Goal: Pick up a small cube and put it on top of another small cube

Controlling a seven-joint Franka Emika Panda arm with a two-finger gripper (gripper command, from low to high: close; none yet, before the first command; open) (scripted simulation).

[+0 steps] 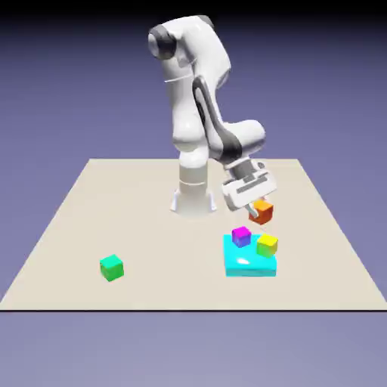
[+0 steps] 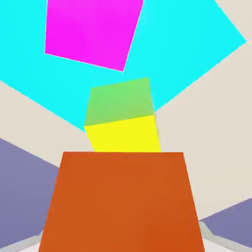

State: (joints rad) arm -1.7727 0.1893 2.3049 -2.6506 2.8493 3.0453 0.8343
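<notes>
The white robot arm (image 1: 202, 57) stands behind the cyan block (image 1: 249, 257) and bends down toward the exterior view's right, and its hand (image 1: 255, 209) is tilted, not straight down. The hand is closed on the orange cube (image 1: 261, 212), with one finger at each side of it, so the fingers are apart only by the width of this cube. In the exterior view the orange cube is at the lower end of the hand, behind the cyan block and a little to the right of the magenta cube (image 1: 241, 236). In the hand view the orange cube is very large, at the bottom and in the middle, between the two grey finger tips, of which only small parts are visible. The cyan block is flat and wide, and it lies on the beige worktop (image 1: 151, 242). On its top are two cubes: the magenta one toward the exterior view's left, and the yellow cube (image 1: 267, 246) toward the right and nearer to the camera. In the hand view the yellow cube appears just above the edge of the orange one, which covers a part of it; its other visible face looks greenish. The green cube (image 1: 112, 267) rests on the worktop, well apart from the others, near the front and at the exterior view's left. Behind everything the backdrop is blue-violet.
</notes>
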